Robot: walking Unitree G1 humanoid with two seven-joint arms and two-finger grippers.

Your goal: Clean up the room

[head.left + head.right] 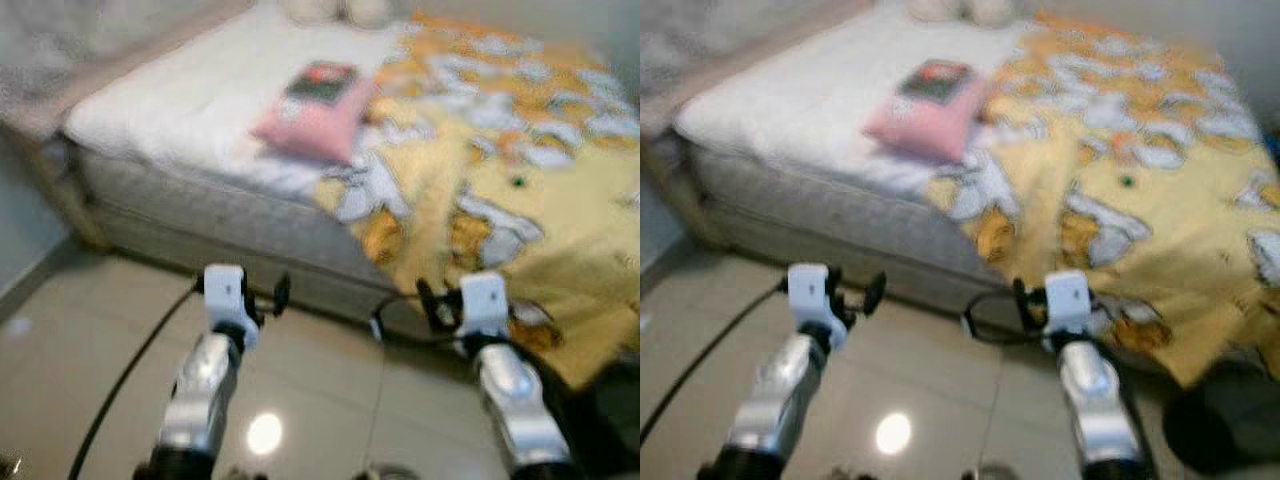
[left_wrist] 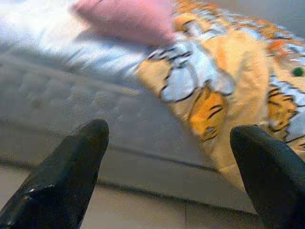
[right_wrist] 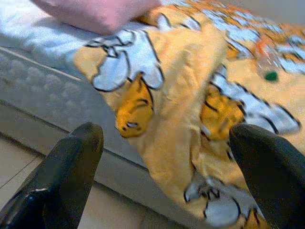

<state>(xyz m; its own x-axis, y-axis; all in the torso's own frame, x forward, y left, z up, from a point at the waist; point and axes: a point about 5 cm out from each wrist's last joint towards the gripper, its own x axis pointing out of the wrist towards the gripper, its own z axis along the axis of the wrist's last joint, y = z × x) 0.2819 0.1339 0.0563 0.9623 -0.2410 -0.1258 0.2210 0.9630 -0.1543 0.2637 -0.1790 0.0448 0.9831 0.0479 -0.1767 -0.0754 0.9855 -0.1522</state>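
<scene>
While the yellow tiger-print blanket [image 1: 520,190] lies rumpled across the white mattress [image 1: 190,100], one edge trailing toward the floor, beside a pink pillow [image 1: 318,112], tidying looks barely begun. The left gripper [image 2: 167,143] and right gripper [image 3: 167,143] hover near the bedside, fingers spread and empty.

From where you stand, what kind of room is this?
Most likely a bedroom: a bed on a tiled floor, with a pink pillow and a yellow tiger-print blanket spread over it.
</scene>
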